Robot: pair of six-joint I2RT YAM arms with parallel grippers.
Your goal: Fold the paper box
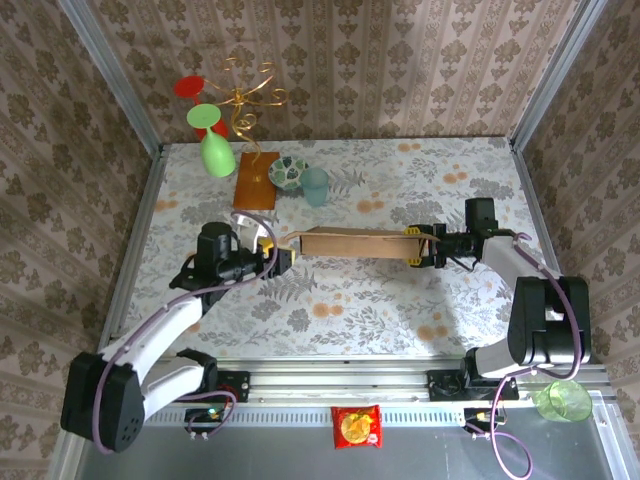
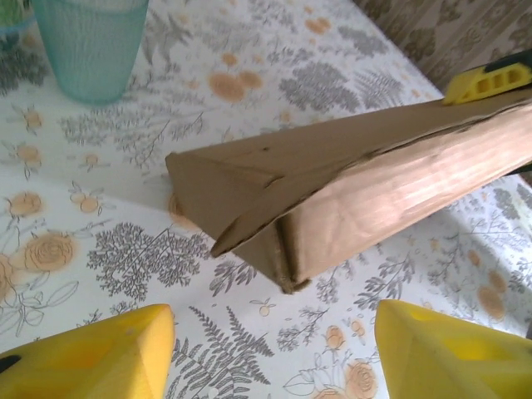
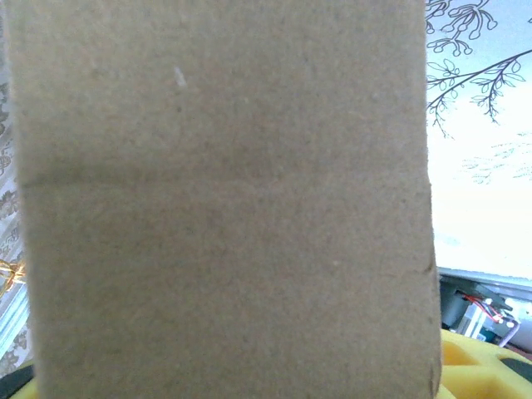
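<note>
Where the right gripper (image 1: 425,250) clamps the paper box (image 1: 355,243), fingertips are hidden.

Nothing I can actually read from my end, folks. The red snack packet (image 1: 355,427) at the near edge has some yellow print on its front, but it's way too small to make out. The paper box (image 1: 355,243) is plain brown on every face I get, even close up.

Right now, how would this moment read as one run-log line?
paper box: mid-table between both arms | left fingers: open, clear of its end | right fingers: shut on other end
</note>
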